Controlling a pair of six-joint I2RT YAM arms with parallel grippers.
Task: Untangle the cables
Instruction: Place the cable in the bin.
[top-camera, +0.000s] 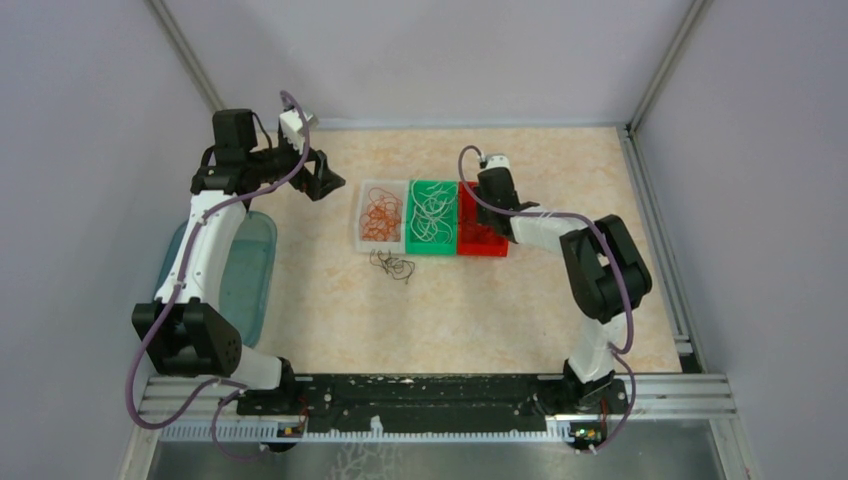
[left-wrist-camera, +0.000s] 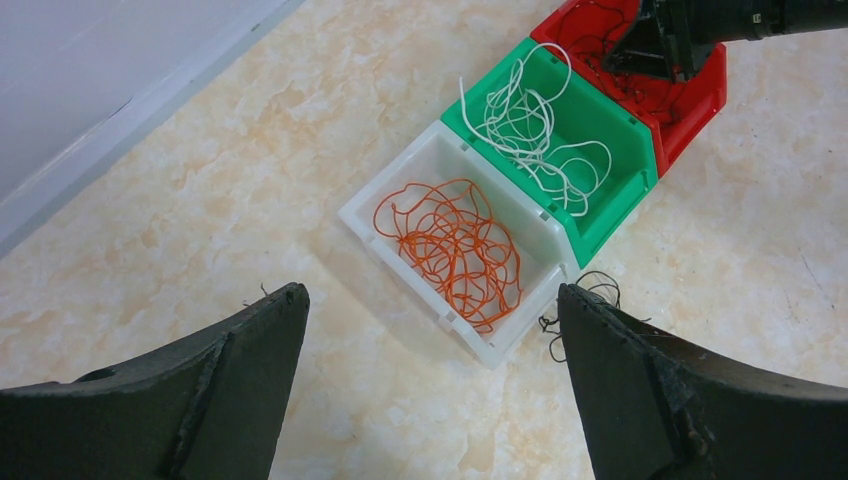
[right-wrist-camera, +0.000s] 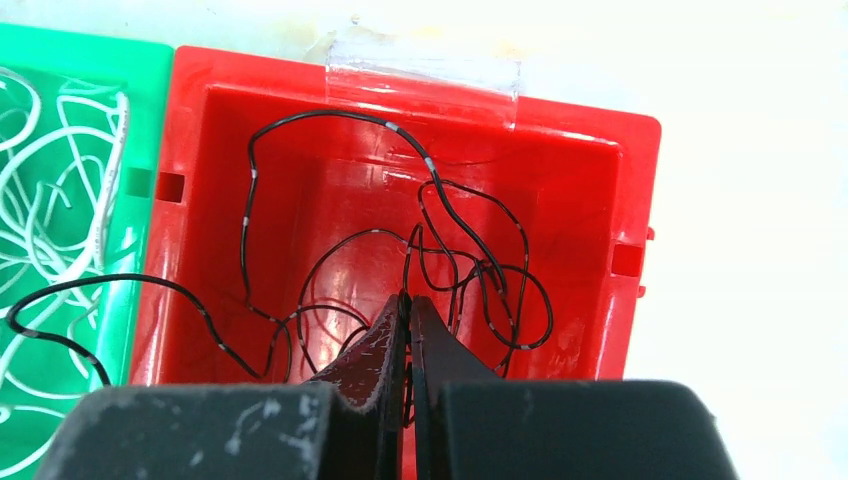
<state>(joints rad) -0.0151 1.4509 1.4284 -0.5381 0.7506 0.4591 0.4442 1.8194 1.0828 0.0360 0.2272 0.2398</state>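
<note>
Orange cables (top-camera: 379, 215) lie in a white bin (left-wrist-camera: 400, 180), white cables (top-camera: 432, 215) in a green bin (left-wrist-camera: 600, 120), and black cables (right-wrist-camera: 480, 270) in a red bin (right-wrist-camera: 590, 130). One black cable trails over the red bin's left wall into the green bin (right-wrist-camera: 150, 60). A small black tangle (top-camera: 393, 265) lies on the table in front of the white bin. My right gripper (right-wrist-camera: 408, 298) is down inside the red bin, shut, with a black strand pinched between its fingers. My left gripper (left-wrist-camera: 428, 292) is wide open and empty, held above the table to the left of the white bin.
The three bins stand side by side in the middle of the marble-patterned table (top-camera: 330, 310). A teal tray (top-camera: 245, 270) lies at the left edge under my left arm. Grey walls and an aluminium frame (top-camera: 640, 150) close in the table.
</note>
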